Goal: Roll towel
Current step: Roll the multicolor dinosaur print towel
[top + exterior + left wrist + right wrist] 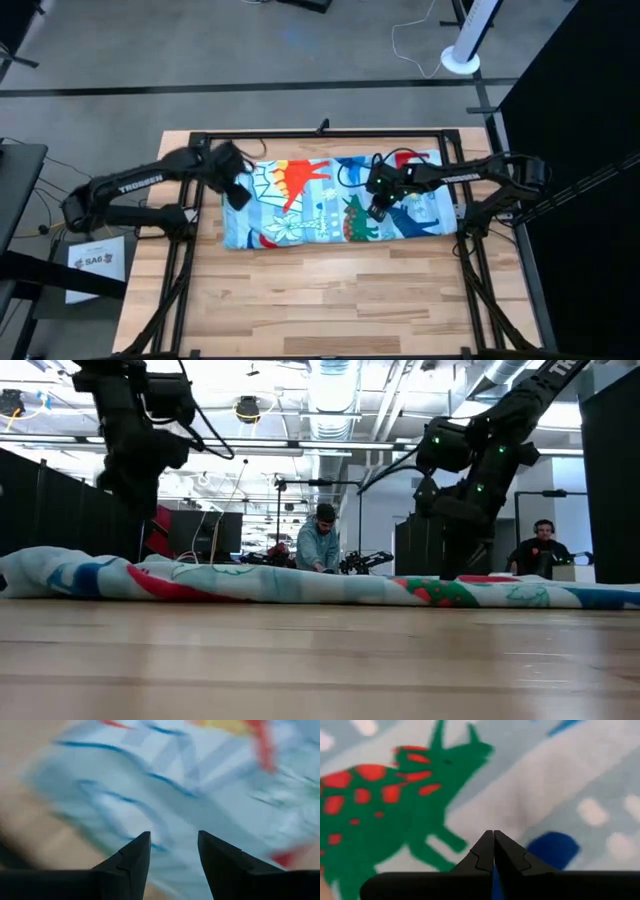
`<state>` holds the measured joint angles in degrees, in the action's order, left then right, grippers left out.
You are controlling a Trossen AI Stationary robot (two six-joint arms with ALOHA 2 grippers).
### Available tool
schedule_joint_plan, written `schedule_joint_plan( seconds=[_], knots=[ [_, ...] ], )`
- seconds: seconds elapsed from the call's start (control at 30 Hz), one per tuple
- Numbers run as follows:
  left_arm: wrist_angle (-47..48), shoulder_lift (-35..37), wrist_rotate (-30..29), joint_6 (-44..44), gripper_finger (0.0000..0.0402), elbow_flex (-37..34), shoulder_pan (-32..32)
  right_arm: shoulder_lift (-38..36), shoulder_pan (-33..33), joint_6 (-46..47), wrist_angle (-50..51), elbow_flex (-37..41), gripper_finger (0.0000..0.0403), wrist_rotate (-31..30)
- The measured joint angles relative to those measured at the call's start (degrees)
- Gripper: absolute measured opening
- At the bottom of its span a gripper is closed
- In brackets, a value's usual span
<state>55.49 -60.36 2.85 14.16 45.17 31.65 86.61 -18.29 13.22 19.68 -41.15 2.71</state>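
My right gripper point(378, 212) rests clenched, grasping nothing, on the dinosaur towel point(335, 230) folded into a strip across the frame's middle, while my left gripper point(238, 196) hangs spread above its left end, probably where rolling starts.

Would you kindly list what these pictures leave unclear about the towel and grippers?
- Left wrist view: towel print smeared by blur.
- Low view: towel's top face hidden; camera is level.
- Right wrist view: right gripper shut; the cloth beneath it is hidden.
- High view: left gripper too small.
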Motion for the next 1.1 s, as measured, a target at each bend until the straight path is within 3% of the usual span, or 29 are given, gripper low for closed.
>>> schedule_joint_plan(
  seconds=[0.2, 0.33, 0.57, 0.8, 0.93, 1.1],
  knots=[
    [-11.20, -1.61, 0.54, 8.86, 0.0150, -6.93, -12.50, -0.08, 3.09, 3.32, -0.54, -0.26, 0.0000, 0.48],
    [-10.85, -3.64, 0.40, 13.74, 0.0150, -10.34, -17.84, -0.11, 4.82, 5.46, -0.10, -0.28, 0.0000, 0.54],
    [-0.09, -4.24, 0.35, 15.24, 0.0150, -12.90, -21.99, -0.15, 5.90, 6.30, 0.03, -0.34, 0.0000, 0.50],
    [0.60, -4.26, 1.05, 15.69, 0.0150, -15.97, -24.93, -0.22, 3.76, 6.34, 0.21, 0.27, 0.0000, 0.12],
    [3.99, -2.84, 1.14, 14.80, 0.0150, -12.87, -24.95, -0.20, 3.81, 5.78, -1.28, 0.61, 0.0000, 0.56],
    [5.10, 0.23, 1.89, 16.06, 0.0150, -7.38, -26.44, 0.77, 8.34, 2.69, -8.67, 0.59, 0.0000, 2.47]
  ],
)
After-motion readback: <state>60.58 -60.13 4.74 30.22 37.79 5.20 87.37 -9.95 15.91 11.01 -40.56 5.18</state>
